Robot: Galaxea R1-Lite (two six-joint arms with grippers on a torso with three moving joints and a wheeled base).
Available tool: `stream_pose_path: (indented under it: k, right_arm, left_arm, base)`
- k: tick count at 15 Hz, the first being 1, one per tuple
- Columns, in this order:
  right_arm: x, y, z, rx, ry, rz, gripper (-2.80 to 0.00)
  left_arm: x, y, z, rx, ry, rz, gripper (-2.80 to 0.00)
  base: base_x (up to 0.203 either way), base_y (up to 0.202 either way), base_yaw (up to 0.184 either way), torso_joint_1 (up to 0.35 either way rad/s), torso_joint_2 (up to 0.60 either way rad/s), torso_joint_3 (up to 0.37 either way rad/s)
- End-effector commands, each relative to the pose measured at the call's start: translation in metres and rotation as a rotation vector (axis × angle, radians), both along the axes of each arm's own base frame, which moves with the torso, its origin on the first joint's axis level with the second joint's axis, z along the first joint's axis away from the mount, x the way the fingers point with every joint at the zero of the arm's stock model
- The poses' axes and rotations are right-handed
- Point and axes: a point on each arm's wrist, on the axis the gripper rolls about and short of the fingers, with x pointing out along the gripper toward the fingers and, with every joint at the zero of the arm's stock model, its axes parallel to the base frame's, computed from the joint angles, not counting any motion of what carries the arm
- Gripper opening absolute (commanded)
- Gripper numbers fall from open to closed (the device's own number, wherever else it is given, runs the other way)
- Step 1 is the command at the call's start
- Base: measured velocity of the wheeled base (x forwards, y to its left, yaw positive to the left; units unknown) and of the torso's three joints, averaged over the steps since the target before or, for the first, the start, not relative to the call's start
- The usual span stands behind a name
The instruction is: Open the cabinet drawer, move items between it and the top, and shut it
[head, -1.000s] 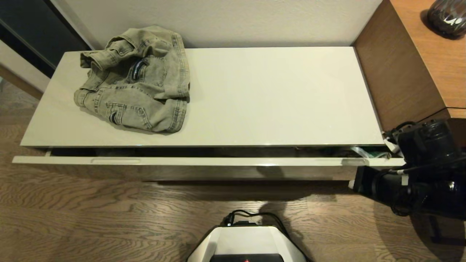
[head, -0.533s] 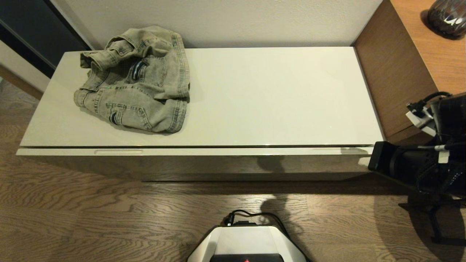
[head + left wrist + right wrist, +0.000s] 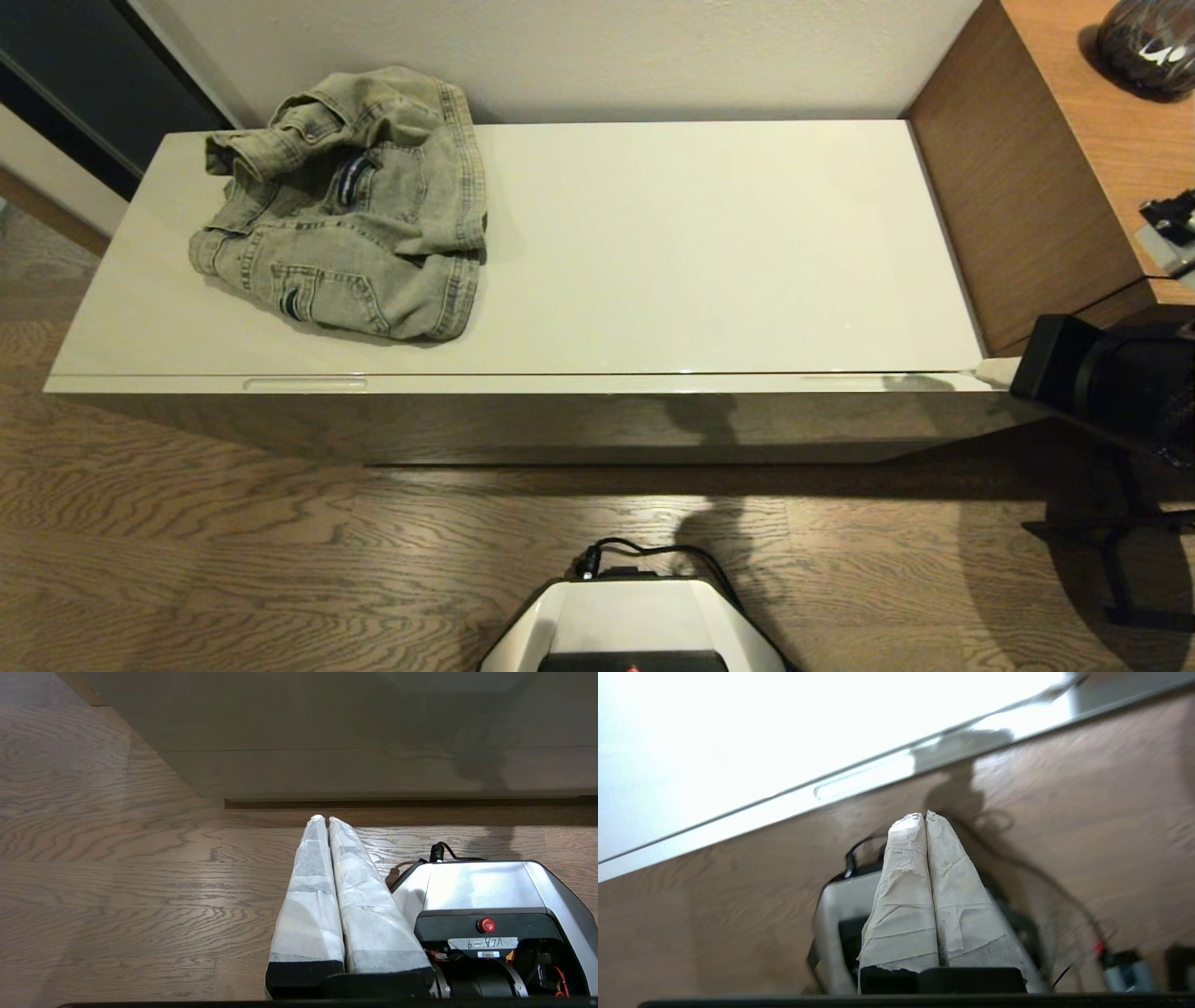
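Drawer (image 3: 523, 384) sits flush under the glossy cream top (image 3: 709, 243), a thin front strip with two slim handle slots. Crumpled grey-green denim garment (image 3: 350, 210), pockets and seams showing, lies on the top's left end. Right gripper (image 3: 925, 817), paper-wrapped fingers pressed together and holding nothing, hangs off the cabinet's right end over wood-grain floor (image 3: 233, 551). Left gripper (image 3: 323, 819), likewise wrapped and closed empty, hangs low beside the robot's base (image 3: 486, 891).
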Motion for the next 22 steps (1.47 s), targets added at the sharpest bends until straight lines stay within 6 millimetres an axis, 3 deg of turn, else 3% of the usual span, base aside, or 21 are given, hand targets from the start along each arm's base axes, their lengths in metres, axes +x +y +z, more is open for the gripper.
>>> stream_pose_path:
  k: [1,4,6,7,10,13,16,19,21,22]
  right_arm:
    - [-0.027,-0.014,0.021,-0.029,-0.102,-0.016,-2.8]
    - [-0.065,-0.033,0.046,-0.061,-0.157,-0.048,-2.8]
    - [-0.105,-0.056,0.07,-0.054,-0.19,-0.105,-2.8]
    - [-0.118,-0.063,0.074,-0.057,-0.185,-0.129,-2.8]
    - [-0.187,-0.09,0.071,-0.043,-0.2,-0.177,-2.8]
    - [-0.248,-0.104,0.037,-0.045,-0.159,-0.208,-2.8]
    - [-0.29,-0.091,-0.015,-0.045,-0.112,-0.198,-2.8]
    - [-0.294,-0.083,-0.069,-0.099,-0.096,-0.167,-2.8]
    - [-0.287,-0.081,-0.096,-0.156,-0.221,-0.159,-2.8]
    - [-0.28,-0.081,-0.099,-0.191,-0.311,-0.172,-2.8]
  left_arm:
    - [0.0,0.0,0.0,0.0,0.0,0.001,-2.8]
    - [0.0,0.0,0.0,0.0,0.0,0.0,-2.8]
    - [0.0,0.0,0.0,0.0,0.0,0.001,-2.8]
    - [0.0,0.0,0.0,0.0,0.0,0.001,-2.8]
    - [0.0,0.0,0.0,0.0,0.001,0.0,-2.8]
    - [0.0,0.0,0.0,0.0,0.0,0.0,-2.8]
    - [0.0,0.0,0.0,0.0,0.001,0.001,-2.8]
    - [0.0,0.0,0.0,0.0,0.0,0.001,-2.8]
    - [0.0,0.0,0.0,0.0,0.0,0.001,-2.8]
    - [0.0,0.0,0.0,0.0,0.0,0.0,-2.8]
  base:
    - [0.0,0.0,0.0,0.0,0.0,0.0]
    - [0.0,0.0,0.0,0.0,0.0,0.0]
    - [0.0,0.0,0.0,0.0,0.0,0.0]
    - [0.0,0.0,0.0,0.0,0.0,0.0]
    - [0.0,0.0,0.0,0.0,0.0,0.0]
    - [0.0,0.0,0.0,0.0,0.0,0.0]
    - [0.0,0.0,0.0,0.0,0.0,0.0]
    - [0.0,0.0,0.0,0.0,0.0,0.0]
    - [0.0,0.0,0.0,0.0,0.0,0.0]
    - [0.0,0.0,0.0,0.0,0.0,0.0]
